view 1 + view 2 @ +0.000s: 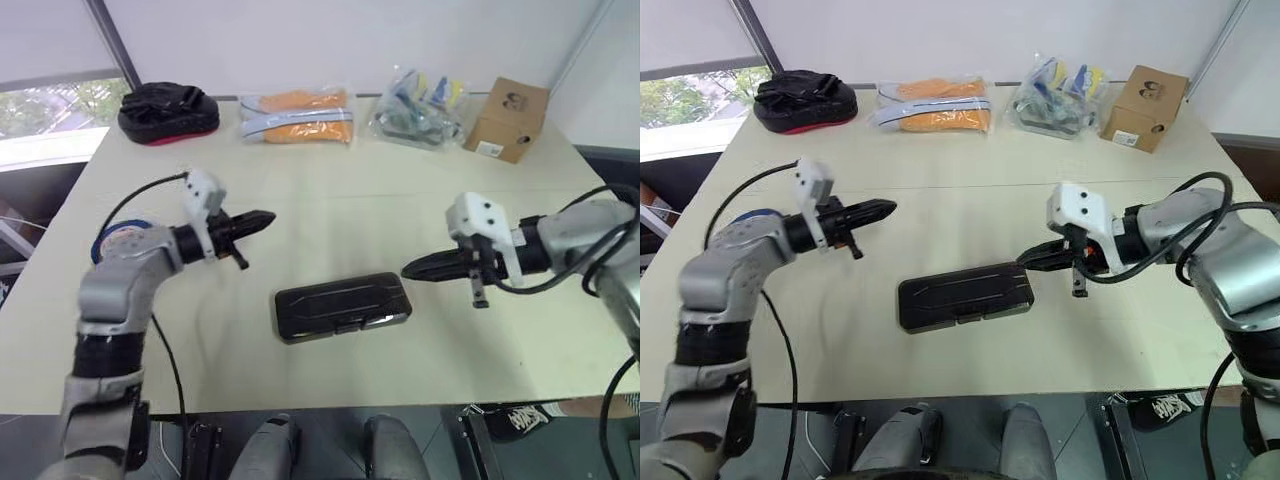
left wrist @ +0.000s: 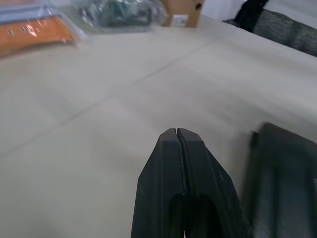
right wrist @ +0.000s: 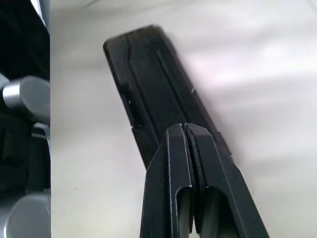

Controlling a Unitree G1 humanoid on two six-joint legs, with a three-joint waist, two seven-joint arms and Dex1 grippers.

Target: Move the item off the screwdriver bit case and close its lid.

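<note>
on the table (image 1: 330, 215), the screwdriver bit case (image 1: 342, 306) lies with its lid (image 1: 965, 290) closed.

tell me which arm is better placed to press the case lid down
Probably right. The right gripper, shut, points at the screwdriver bit case, its tip by the case's right end; the left gripper sits farther off.

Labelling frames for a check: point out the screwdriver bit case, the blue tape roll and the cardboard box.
screwdriver bit case (image 1: 342, 306): left eye view, middle of closed lid.
blue tape roll (image 1: 122, 236): left eye view, visible rim behind the left arm.
cardboard box (image 1: 510, 118): left eye view, front face.
</note>
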